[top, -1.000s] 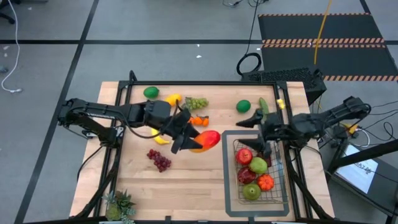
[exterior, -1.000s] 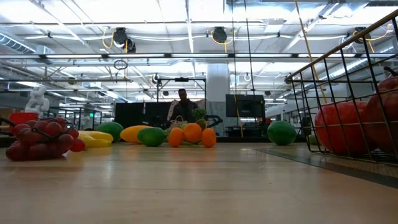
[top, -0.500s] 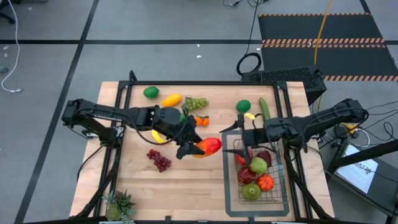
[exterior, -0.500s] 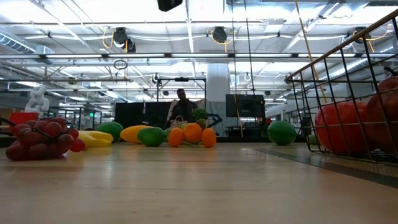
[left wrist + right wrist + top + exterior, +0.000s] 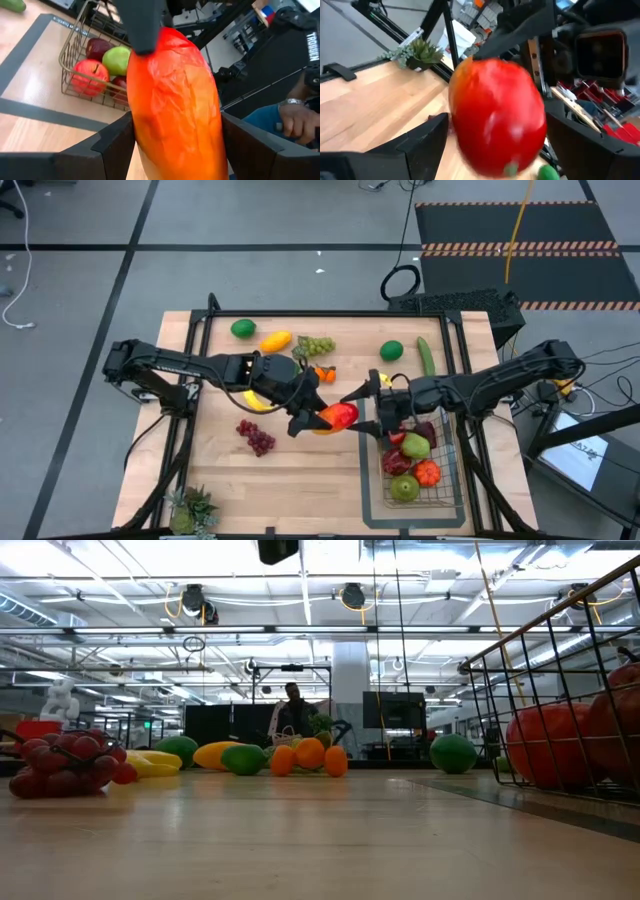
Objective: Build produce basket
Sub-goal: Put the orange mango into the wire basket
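A red-orange mango (image 5: 338,416) hangs in the air over the table's middle, just left of the basket (image 5: 447,480), with my left gripper (image 5: 312,418) shut on it. My right gripper (image 5: 363,406) reaches in level from the right. It is open, with one finger on each side of the mango's far end (image 5: 497,120). The wire basket holds apples (image 5: 392,432) and other fruit. On the table lie limes (image 5: 243,328), green grapes (image 5: 317,345), oranges (image 5: 322,372), a banana (image 5: 255,402), red grapes (image 5: 257,437) and a cucumber (image 5: 425,356). My left gripper pinches the mango between its two fingers, on its two long sides (image 5: 145,135) at the end nearer the wrist. The fingers come from the table's left, slanting a little down, and lie along the fruit. The mango is lifted clear and points toward the basket. My right gripper has a finger (image 5: 142,30) lying close over the mango's far end; I cannot tell whether it touches.
A grey flat tray (image 5: 366,480) lies under the basket at the near right. A spiky potted plant (image 5: 192,508) stands at the near left corner. Bare wood lies between the red grapes and the basket. A person (image 5: 291,710) is in the room far behind the table.
My right gripper has moved from over the basket toward the table's left, sunk and rolled about its own axis, so that its open fingers now bracket the mango's far end. My left gripper has come slightly down and toward the near edge with the mango.
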